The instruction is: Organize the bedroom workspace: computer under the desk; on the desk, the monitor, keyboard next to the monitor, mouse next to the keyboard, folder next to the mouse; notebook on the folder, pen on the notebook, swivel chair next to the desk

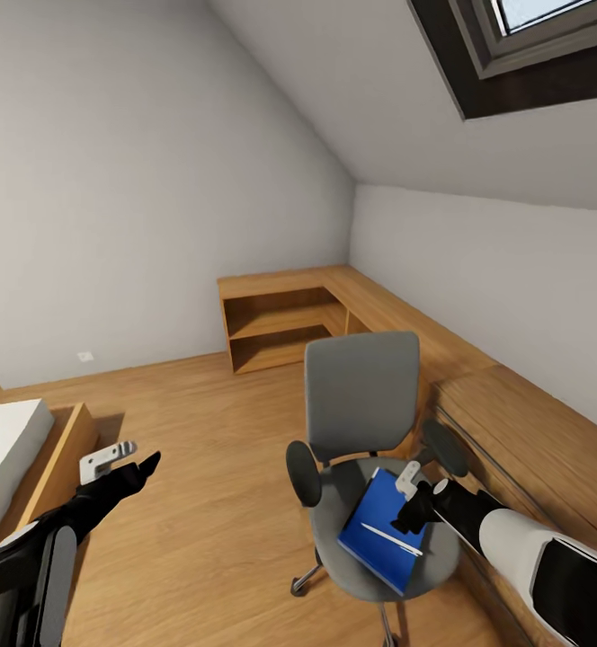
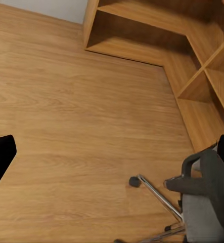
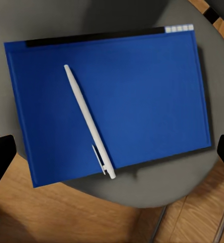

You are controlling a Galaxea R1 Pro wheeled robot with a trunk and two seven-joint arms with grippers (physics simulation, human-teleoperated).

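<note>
I hold the right gripper, fingers spread, above the pen lying on the blue folder on the swivel chair seat, lined up for pickup; left gripper idles aside, fingers' state unclear.

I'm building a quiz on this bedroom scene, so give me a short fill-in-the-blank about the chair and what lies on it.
1. The white pen lies on top of a flat ____ folder.
2. That folder rests on the seat of the swivel chair, whose upholstery is ____.
3. The ____ pincer hangs above the folder.
4. The left pincer hangs over the wooden ____.

Missing words: blue; grey; right; floor
</note>
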